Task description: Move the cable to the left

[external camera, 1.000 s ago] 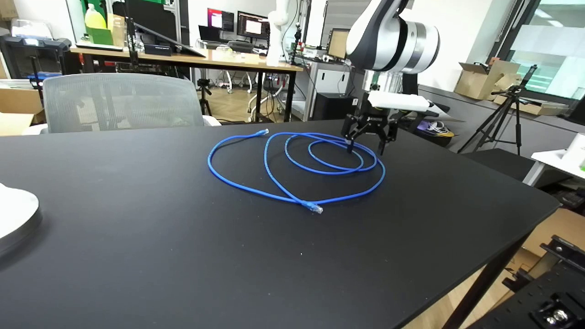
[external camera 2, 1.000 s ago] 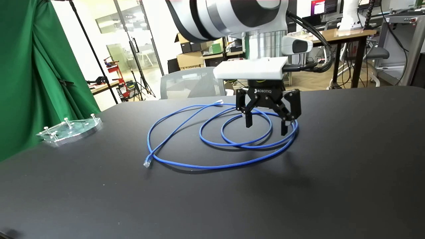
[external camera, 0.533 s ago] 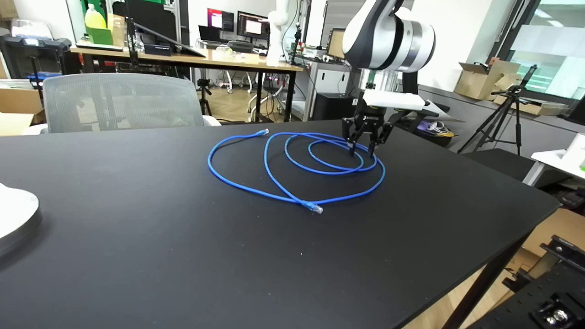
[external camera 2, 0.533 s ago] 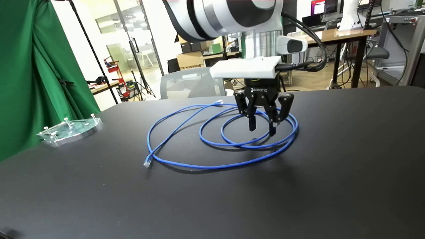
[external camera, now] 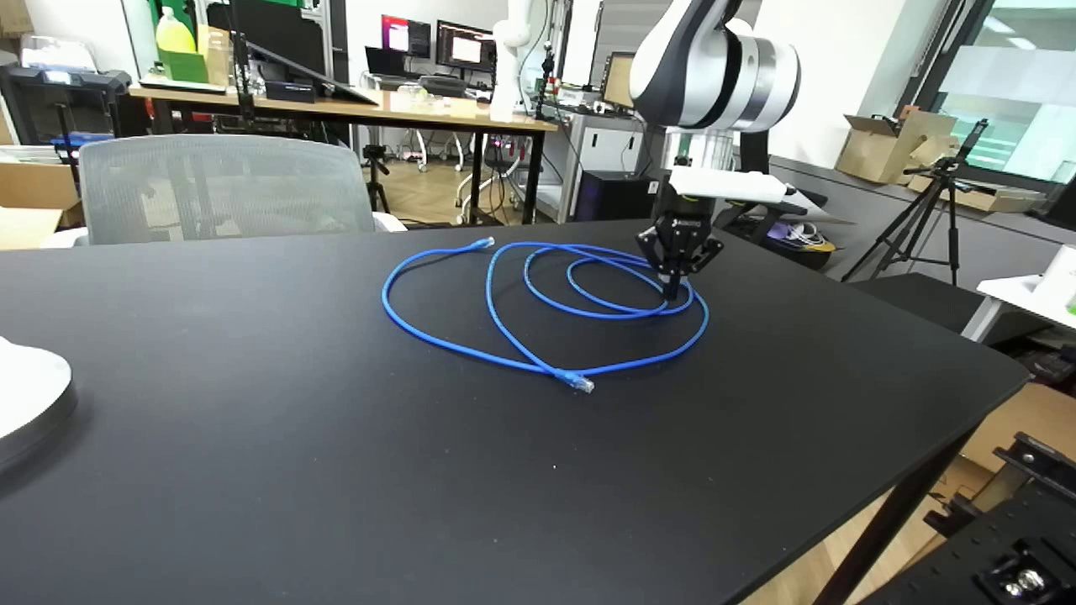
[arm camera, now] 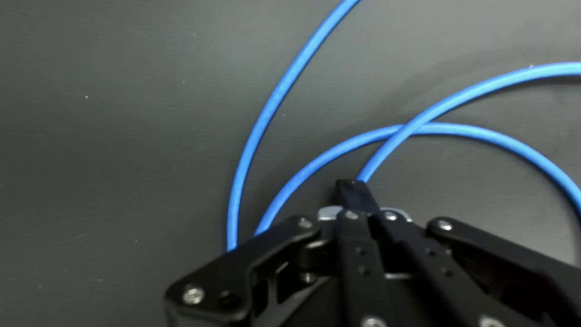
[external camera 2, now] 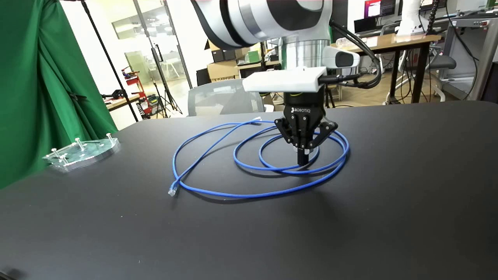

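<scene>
The bright-blue cable (external camera 2: pixel 241 195) lies in loose overlapping loops on the black table. In an exterior view its clear plug (external camera: pixel 582 385) points toward the camera, and the far end (external camera: pixel 487 243) rests near the table's back edge. My gripper (external camera 2: pixel 302 160) points straight down within the loops, its fingertips together at table height. The wrist view has one strand (arm camera: pixel 449 101) running into the fingertips of my gripper (arm camera: pixel 353 186), which is shut on it. The exact pinch point is hidden by the fingers. Two further strands pass left of the gripper, apart from the fingertips.
A clear plate with upright screws (external camera 2: pixel 81 153) stands on the table in front of a green curtain (external camera 2: pixel 35 85). A white rounded object (external camera: pixel 34 391) is at the table's side in an exterior view. A mesh chair (external camera: pixel 227 189) stands behind the table.
The gripper has come down a little, shifted slightly, and gone from wide open to shut at one strand. The cable's loops and ends have not visibly moved.
</scene>
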Motion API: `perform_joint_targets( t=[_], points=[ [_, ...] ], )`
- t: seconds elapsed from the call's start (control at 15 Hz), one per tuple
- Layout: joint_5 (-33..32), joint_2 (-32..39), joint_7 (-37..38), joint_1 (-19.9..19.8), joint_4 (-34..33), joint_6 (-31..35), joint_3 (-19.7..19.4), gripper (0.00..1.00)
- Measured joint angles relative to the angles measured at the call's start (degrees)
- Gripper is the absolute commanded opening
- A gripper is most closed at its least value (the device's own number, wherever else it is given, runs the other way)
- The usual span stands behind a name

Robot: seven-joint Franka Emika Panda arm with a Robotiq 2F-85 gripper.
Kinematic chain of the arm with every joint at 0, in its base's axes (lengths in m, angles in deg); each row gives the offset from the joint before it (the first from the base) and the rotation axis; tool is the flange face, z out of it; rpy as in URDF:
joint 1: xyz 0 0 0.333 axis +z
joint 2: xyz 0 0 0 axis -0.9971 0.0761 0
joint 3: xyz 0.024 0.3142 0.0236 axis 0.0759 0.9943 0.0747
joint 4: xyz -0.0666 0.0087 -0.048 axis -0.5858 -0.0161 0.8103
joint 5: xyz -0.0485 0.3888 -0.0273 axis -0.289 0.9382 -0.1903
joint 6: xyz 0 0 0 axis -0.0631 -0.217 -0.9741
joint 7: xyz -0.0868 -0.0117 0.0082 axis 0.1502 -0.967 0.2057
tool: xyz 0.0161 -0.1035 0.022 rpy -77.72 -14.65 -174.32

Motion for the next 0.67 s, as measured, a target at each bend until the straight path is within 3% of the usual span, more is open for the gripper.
perform_joint_targets(
  t=[0.33,0.4,0.47,0.67],
  points=[
    [0.02,0.01,0.23,-0.01,-0.04,-1.76,-0.13,0.0],
    [0.02,0.01,0.24,-0.01,-0.06,-1.9,-0.14,0.26],
    [0.02,0.01,0.27,-0.01,-0.08,-1.94,-0.15,0.27],
    [0.02,0.01,0.86,0.02,-0.11,-1.85,-0.44,0.46]
  ],
)
